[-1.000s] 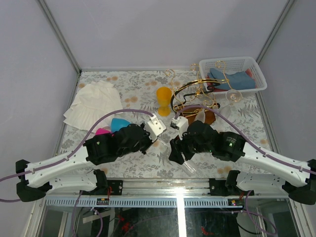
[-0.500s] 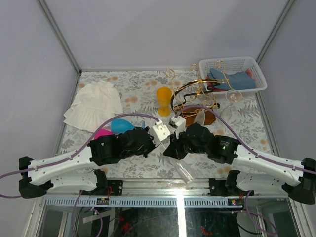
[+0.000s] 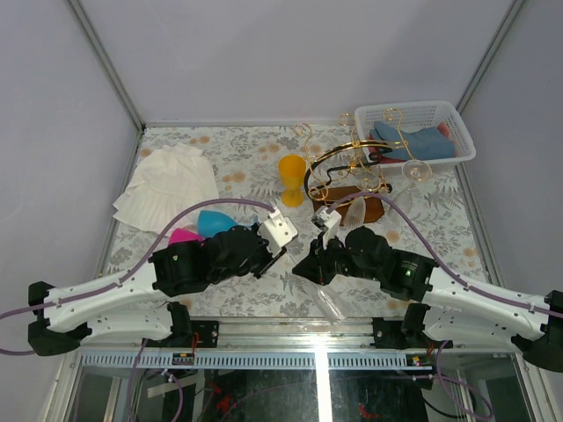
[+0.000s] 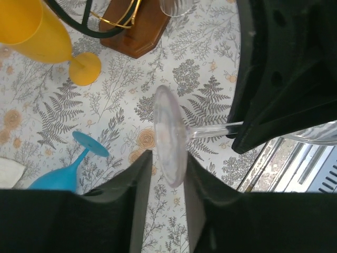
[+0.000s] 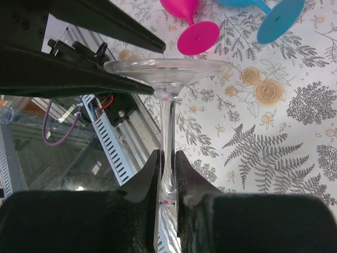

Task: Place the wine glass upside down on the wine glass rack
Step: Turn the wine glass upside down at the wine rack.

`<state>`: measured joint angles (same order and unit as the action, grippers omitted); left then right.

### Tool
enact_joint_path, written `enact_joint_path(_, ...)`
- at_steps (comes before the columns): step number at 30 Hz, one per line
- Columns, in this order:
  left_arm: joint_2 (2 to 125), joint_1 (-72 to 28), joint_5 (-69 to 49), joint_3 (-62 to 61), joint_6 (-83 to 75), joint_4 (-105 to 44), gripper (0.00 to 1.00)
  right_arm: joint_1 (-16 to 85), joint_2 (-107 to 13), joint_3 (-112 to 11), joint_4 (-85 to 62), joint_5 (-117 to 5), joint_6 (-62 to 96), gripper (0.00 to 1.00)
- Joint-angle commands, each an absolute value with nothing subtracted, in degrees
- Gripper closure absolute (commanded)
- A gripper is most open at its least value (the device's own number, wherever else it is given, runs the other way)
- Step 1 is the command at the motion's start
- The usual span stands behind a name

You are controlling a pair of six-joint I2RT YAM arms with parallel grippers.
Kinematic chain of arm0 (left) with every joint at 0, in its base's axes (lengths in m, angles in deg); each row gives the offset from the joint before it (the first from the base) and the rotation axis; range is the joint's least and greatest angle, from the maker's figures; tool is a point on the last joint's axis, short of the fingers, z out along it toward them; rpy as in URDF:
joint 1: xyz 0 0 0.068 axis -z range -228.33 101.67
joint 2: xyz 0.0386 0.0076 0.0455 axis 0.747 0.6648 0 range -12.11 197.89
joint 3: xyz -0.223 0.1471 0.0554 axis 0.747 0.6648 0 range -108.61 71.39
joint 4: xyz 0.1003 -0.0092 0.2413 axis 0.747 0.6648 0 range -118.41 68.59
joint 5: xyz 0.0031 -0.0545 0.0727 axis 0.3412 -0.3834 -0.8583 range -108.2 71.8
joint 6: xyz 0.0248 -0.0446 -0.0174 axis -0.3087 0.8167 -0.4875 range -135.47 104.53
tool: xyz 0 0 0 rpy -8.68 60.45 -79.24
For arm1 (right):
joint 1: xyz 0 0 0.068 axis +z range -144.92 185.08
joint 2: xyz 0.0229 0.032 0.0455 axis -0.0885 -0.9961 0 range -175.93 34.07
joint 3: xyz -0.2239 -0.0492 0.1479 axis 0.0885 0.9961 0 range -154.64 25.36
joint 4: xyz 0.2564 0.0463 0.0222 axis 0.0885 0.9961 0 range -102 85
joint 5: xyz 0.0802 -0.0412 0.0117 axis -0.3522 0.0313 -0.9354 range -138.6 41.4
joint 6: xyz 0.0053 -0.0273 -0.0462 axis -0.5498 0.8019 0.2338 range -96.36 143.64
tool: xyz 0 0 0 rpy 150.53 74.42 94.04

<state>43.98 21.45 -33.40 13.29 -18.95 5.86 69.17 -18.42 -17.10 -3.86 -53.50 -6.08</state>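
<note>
walls [image 3: 290, 53]: plain grey-lilac | tablecloth [image 3: 251, 148]: floral fern print | frame posts [image 3: 106, 61]: metal

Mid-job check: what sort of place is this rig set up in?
Most likely a lab test booth dressed as a dining table: plain grey wall panels in a metal frame enclose a floral tablecloth carrying a wine glass rack and a white basket.
</note>
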Motion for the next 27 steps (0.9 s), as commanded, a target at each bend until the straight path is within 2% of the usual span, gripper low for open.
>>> enact_joint_path(1,40.75,21.21,-37.84,11.63,-16.18,1.76,0.65,69.52,-15.30,-13.88,-8.35,-50.84,-3.37,1.00)
enact_joint_path(2,40.28,21.27,-37.53,11.41,-15.80,1.09,0.58,69.53,-15.03,-12.84,-9.94,-49.73,-2.98,1.00)
enact_joint_path(10,36.92,21.13,-39.26,10.13,-13.72,-2.47,0.39,69.50,-13.69,-6.96,-20.81,-43.91,3.23,1.00)
enact_joint_path(13,36.45,20.54,-42.54,10.30,-12.87,-4.10,0.24,69.55,-12.90,-3.17,-28.68,-42.65,7.31,1.00)
enact_joint_path(16,36.69,17.93,-43.57,10.28,-11.59,-5.39,0.14,69.51,-13.10,0.52,-37.92,-40.69,11.02,1.00)
enact_joint_path(24,38.16,-3.62,-27.53,8.62,-6.44,-8.41,0.07,69.47,-20.78,8.56,-69.87,-38.53,25.28,1.00)
enact_joint_path(27,38.67,-5.95,-27.52,10.29,-5.37,-10.37,0.06,69.42,-26.59,7.29,-75.56,-36.84,29.53,1.00)
